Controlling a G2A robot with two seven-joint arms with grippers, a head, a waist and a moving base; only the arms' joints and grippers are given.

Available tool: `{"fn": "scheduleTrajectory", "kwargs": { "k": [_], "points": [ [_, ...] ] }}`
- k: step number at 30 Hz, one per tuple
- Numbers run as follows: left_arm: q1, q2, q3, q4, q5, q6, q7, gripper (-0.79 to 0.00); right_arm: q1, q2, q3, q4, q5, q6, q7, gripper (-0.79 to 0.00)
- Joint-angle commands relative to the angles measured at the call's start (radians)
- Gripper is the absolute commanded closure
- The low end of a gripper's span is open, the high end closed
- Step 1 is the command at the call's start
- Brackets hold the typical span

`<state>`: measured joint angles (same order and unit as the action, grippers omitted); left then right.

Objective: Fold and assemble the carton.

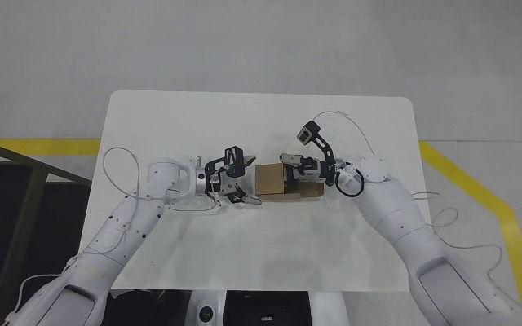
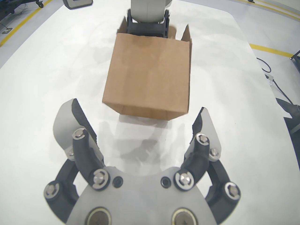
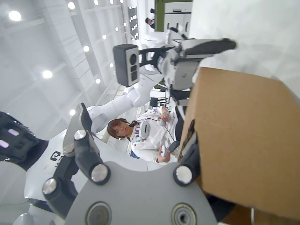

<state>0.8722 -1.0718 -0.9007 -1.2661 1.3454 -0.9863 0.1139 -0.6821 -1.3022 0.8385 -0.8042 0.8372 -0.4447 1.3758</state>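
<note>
- Left fingers (image 2: 66, 120) sit closest, spread wide and holding nothing, hovering well above the white tabletop (image 2: 46, 76).
- Just beyond them, touching neither tip, lies the carton (image 2: 150, 76). It is brown cardboard, on its side near the middle of the tabletop, with its closed end facing me. That near edge may be lifted slightly, though I cannot be sure.
- Farther along, the carton's open end shows short flaps (image 2: 186, 33) sticking out at the sides.
- At that far end my right fingers (image 3: 80, 120) are parted as well. One seems tucked just inside the open mouth against a wall, and the other is free in the air outside. Nothing is pinched.
- My judgement is that the step in hand is steadying the body so the open end can be closed.
- To do it well, I would set the left fingers square against the closed end as a brace, without squeezing, since thin board dents easily.
- I would then fold each flap along its crease, pushing toward that brace so the light carton cannot skate across the smooth tabletop.
</note>
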Motion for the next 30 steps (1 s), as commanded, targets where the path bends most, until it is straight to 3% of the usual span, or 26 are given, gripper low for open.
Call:
{"fn": "scheduleTrajectory", "kwargs": {
  "k": [1, 10, 30],
  "points": [
    [-0.004, -0.004, 0.008, 0.002, -0.01, -0.001, -0.015, -0.785, -0.005, 0.0, 0.006, -0.013, 0.001, 0.003, 0.003, -0.785],
    [-0.037, -0.023, 0.04, 0.047, -0.053, -0.011, -0.054, -0.785, 0.024, -0.02, -0.021, 0.019, -0.048, 0.01, 0.01, -0.785],
    [-0.041, -0.011, 0.046, 0.063, -0.03, -0.026, -0.023, -0.785, 0.095, -0.048, -0.074, 0.098, -0.138, 0.006, 0.006, -0.785]
  ]
}}
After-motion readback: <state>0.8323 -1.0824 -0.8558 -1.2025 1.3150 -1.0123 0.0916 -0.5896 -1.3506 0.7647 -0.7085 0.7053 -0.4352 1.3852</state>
